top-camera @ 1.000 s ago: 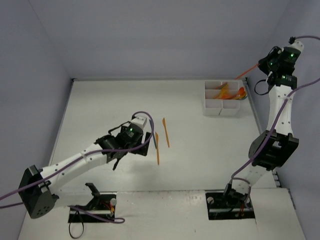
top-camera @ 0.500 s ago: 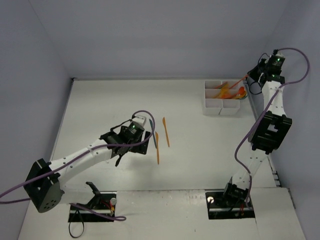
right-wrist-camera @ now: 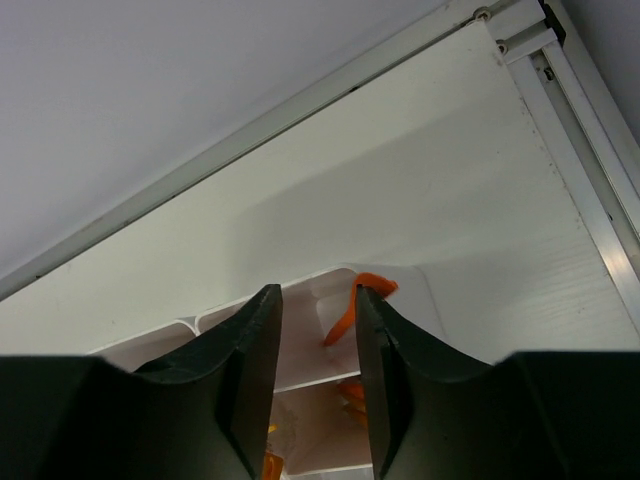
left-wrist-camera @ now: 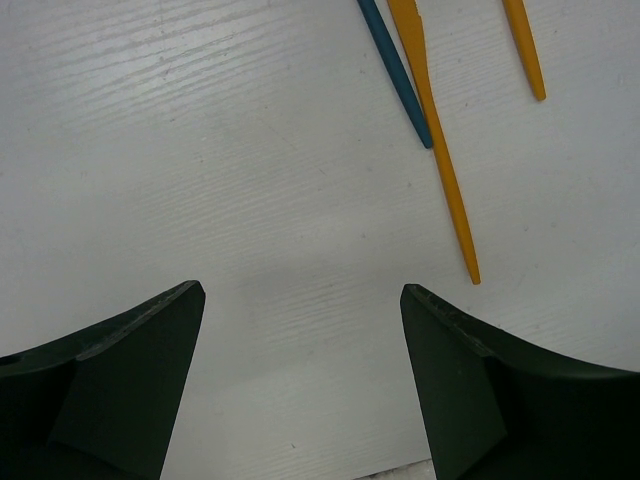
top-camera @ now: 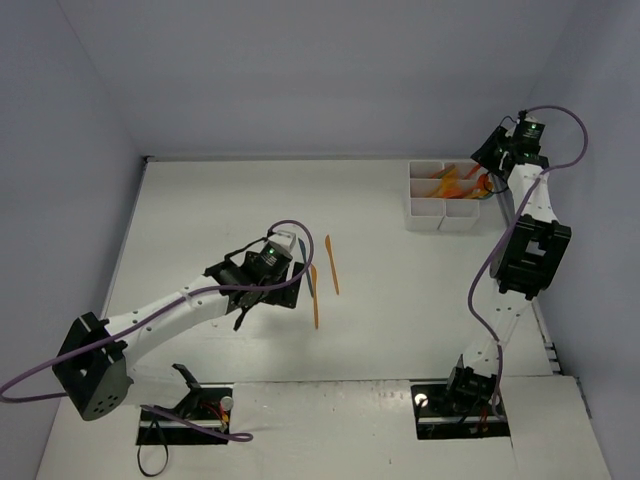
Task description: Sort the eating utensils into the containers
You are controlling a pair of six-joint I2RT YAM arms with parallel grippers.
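The white tray of containers [top-camera: 443,207] stands at the back right, with several orange utensils [top-camera: 462,181] in its compartments. My right gripper [top-camera: 488,168] hangs over the tray's right end. Its jaws [right-wrist-camera: 317,293] stand apart, and an orange utensil [right-wrist-camera: 343,317] leans in the compartment under them, against the rim beside the right finger [right-wrist-camera: 385,360]. Mid-table lie a teal utensil [top-camera: 311,281] [left-wrist-camera: 396,72] and two orange ones [top-camera: 315,306] [top-camera: 332,265] [left-wrist-camera: 440,150] [left-wrist-camera: 526,50]. My left gripper [top-camera: 288,280] [left-wrist-camera: 300,300] is open just left of them, with only bare table between its fingers.
The tray's inner wall [right-wrist-camera: 311,382] splits the compartment below the right jaws from a nearer one that holds more orange pieces. A raised metal rail [right-wrist-camera: 590,170] runs along the table's right edge, and grey walls close in behind and on both sides.
The right arm came down from high above to the tray's right end with an orange utensil. Its jaws have parted and the utensil now rests in a compartment. The left gripper shifted slightly.
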